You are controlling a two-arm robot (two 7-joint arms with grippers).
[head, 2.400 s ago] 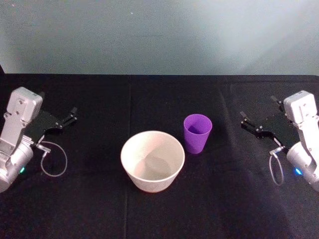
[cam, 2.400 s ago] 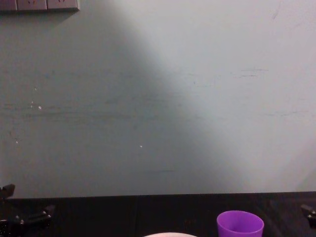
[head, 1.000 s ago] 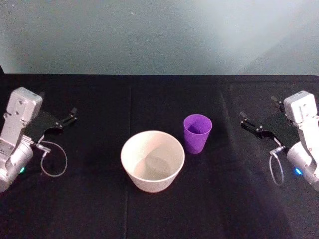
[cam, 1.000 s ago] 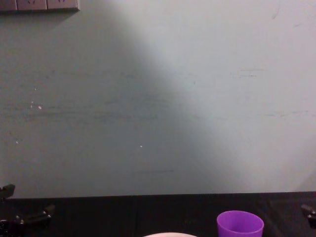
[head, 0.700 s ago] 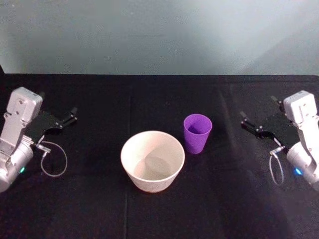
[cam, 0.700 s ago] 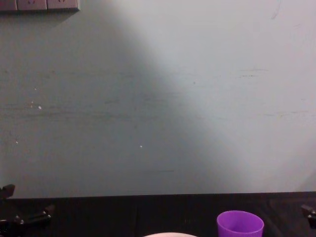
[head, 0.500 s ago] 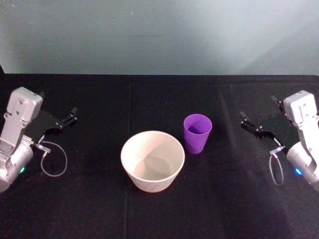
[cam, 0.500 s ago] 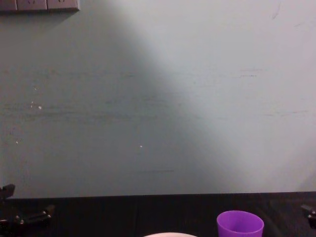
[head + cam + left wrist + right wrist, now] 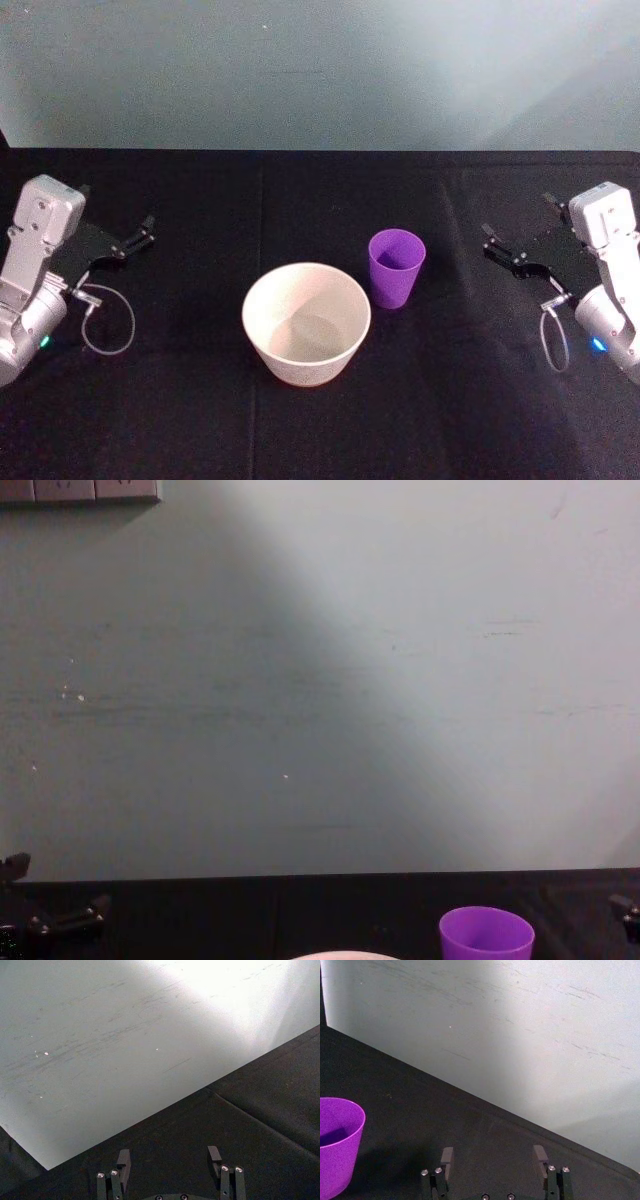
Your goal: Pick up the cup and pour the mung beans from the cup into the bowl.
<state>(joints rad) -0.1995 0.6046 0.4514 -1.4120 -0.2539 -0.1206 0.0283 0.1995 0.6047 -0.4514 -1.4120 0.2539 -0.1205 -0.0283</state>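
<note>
The purple cup (image 9: 397, 267) stands upright on the black tablecloth, just right of and behind the whitish-pink bowl (image 9: 306, 322). The inside of the cup is in shadow, so I cannot make out mung beans. In the chest view the cup (image 9: 486, 935) and a sliver of the bowl's rim (image 9: 345, 956) sit at the bottom edge. My right gripper (image 9: 518, 217) hovers open at the table's right side, well clear of the cup. Its wrist view has the open gripper (image 9: 493, 1154) with the cup (image 9: 335, 1145) off to one side. My left gripper (image 9: 115, 212) (image 9: 169, 1156) hovers open at the far left.
A black cloth covers the table (image 9: 200, 420), and a pale wall (image 9: 320, 70) rises behind its far edge. A thin cable loop (image 9: 105, 325) hangs by the left arm, and another (image 9: 553, 340) by the right arm. A wall socket strip (image 9: 80, 490) sits high up.
</note>
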